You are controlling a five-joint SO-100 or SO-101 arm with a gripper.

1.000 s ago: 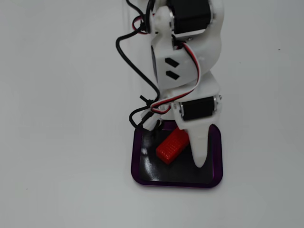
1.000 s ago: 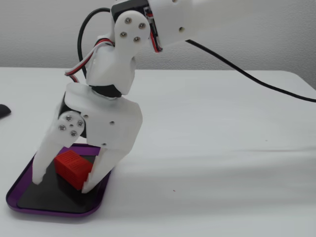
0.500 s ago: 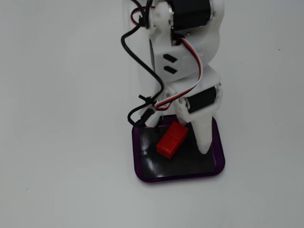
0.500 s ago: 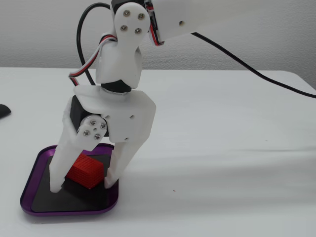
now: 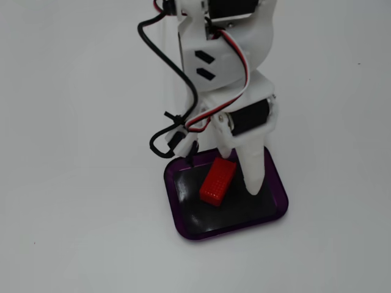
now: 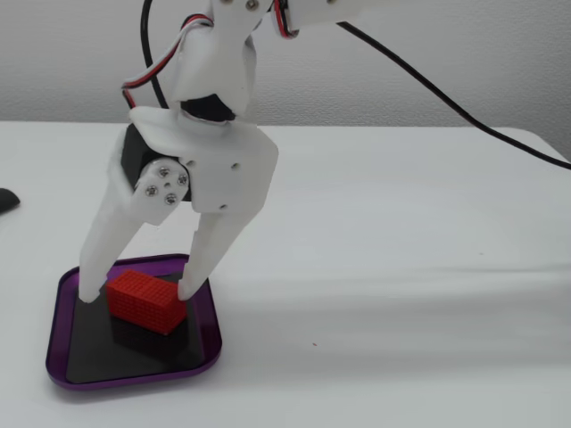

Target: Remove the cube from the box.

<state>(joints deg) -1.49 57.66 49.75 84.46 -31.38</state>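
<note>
The small bright red rectangular cube with a studded surface (image 5: 218,181) is seen lying inside the shallow purple-rimmed box with a black floor (image 5: 183,227), which sits in the lower middle of one fixed view and in the lower left of the other (image 6: 207,308), on the plain white surface (image 5: 73,183). The cube appears tilted, one end raised, though whether it rests wholly on the floor cannot be told. The white two-finger gripper (image 6: 138,292) is lowered into the box, and its fingers (image 6: 100,254) are spread apart, one tip to each side of the cube; contact with the block cannot be made out, and nothing is gripped. The removal itself is therefore judged not yet done: the approach and straddling of the cube look complete, while the closing of the fingers on the block, the lift over the purple rim and the placing on the surface outside the box are all left.
</note>
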